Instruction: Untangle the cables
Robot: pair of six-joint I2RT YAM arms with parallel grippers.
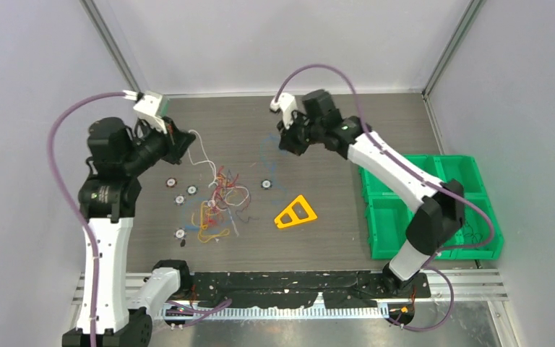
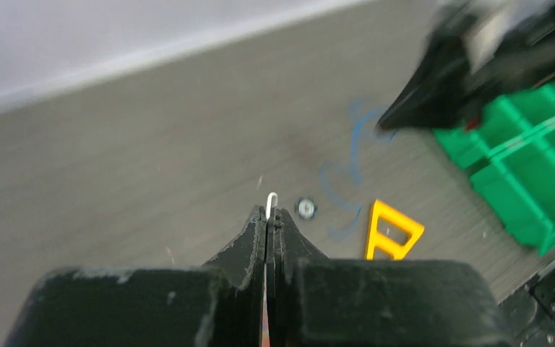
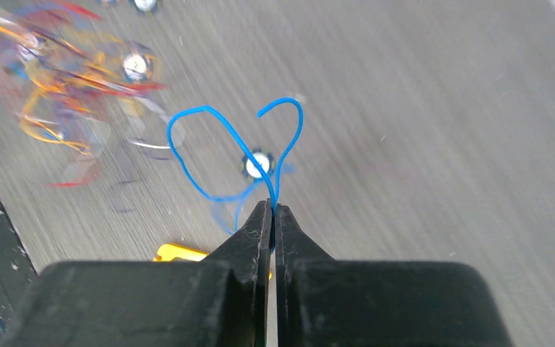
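Between my left gripper [image 2: 269,213] and my right gripper [image 3: 273,206] the far strip of the table [image 1: 238,116] lies bare, room for either to pass; nearer me the cables [image 1: 217,199] sprawl mid-table, with small round discs [image 1: 266,184] scattered around them; the white cable [image 1: 201,155] pinched in my left gripper trails down to that heap and bars the way; the blue cable [image 3: 188,155] loops before my right fingers; the yellow triangle [image 1: 295,212] lies right of the heap; green bins [image 1: 433,206] wall the right edge, bare wood between them and the triangle
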